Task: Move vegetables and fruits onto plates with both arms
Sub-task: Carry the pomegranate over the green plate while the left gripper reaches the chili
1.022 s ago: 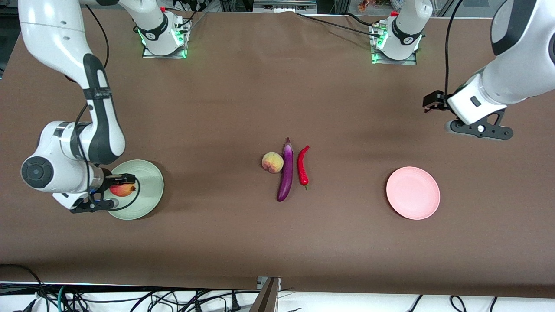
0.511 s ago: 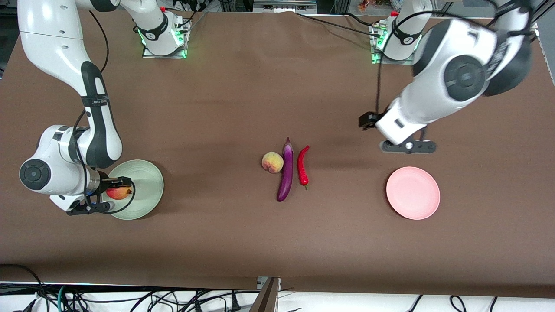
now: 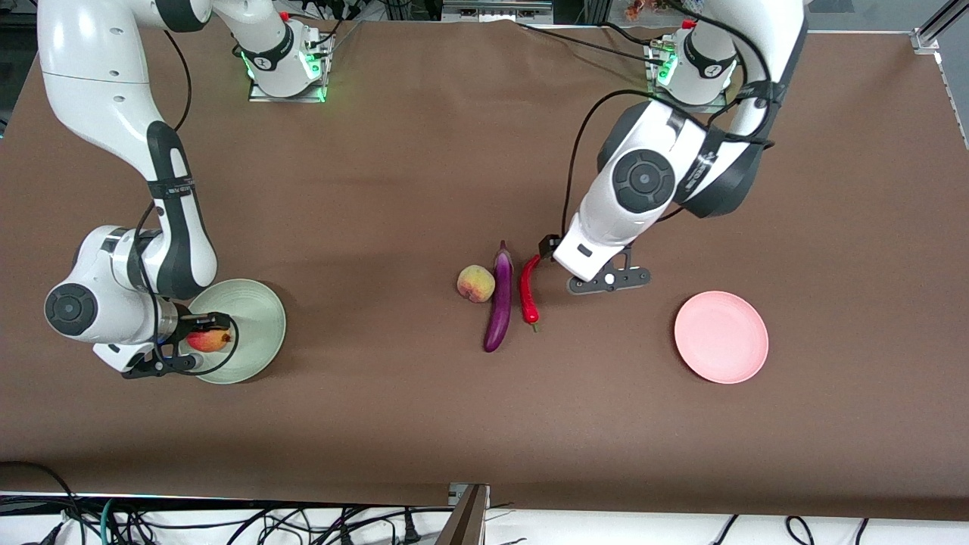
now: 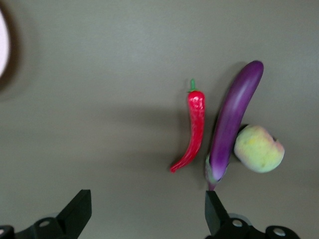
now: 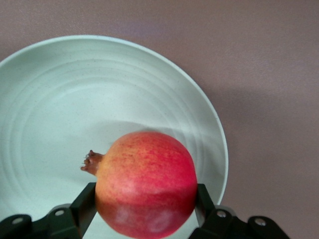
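1. While clamped on the red fruit (image 5: pixel 145 188), the right claw (image 3: pixel 198 342) hangs over the mint plate (image 3: pixel 261 310).
2. Left claw (image 4: pixel 144 214), jaws wide and empty, hangs over the bench (image 3: pixel 424 409) beside the chili pepper (image 3: pixel 528 288).
3. Eggplant (image 3: pixel 500 299) touches the peach (image 3: pixel 475 283); the pink plate (image 3: pixel 721 337) lies toward the left arm's end from the chili pepper.

Red fruit (image 5: pixel 145 188) over mint plate (image 3: pixel 257 303); peach (image 3: pixel 475 284), eggplant (image 3: pixel 499 306), chili (image 3: pixel 528 289) mid-table.
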`<act>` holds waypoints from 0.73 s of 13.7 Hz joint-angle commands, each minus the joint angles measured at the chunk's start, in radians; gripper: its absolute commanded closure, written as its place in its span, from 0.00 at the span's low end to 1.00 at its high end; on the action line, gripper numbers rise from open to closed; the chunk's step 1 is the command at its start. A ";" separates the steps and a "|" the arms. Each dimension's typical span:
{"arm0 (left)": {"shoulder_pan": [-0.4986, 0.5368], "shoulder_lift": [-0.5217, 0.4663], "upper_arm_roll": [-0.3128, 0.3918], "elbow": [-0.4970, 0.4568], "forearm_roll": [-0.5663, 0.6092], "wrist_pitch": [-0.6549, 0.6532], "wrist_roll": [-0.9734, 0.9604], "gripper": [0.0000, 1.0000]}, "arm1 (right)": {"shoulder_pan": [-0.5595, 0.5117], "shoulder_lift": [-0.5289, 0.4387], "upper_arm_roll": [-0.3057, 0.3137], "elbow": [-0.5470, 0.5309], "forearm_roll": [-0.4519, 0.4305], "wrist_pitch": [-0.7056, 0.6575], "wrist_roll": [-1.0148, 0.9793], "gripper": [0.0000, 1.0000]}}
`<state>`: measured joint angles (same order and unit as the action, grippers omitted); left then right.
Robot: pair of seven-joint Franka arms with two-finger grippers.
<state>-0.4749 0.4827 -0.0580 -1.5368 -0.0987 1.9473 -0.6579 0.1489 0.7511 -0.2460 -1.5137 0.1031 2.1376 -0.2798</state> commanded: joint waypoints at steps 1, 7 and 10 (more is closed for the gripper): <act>-0.005 0.060 0.012 0.035 0.005 0.062 -0.014 0.00 | -0.011 -0.001 0.011 -0.003 0.016 0.011 -0.022 0.66; -0.034 0.192 0.012 0.030 0.005 0.237 -0.057 0.00 | -0.008 -0.001 0.011 0.030 0.052 -0.001 -0.022 0.00; -0.044 0.234 0.014 0.026 0.005 0.286 -0.066 0.00 | 0.004 -0.033 0.013 0.032 0.052 -0.008 -0.024 0.00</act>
<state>-0.5046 0.6852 -0.0531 -1.5370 -0.0987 2.2071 -0.7023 0.1504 0.7478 -0.2393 -1.4844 0.1320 2.1424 -0.2807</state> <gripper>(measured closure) 0.000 0.000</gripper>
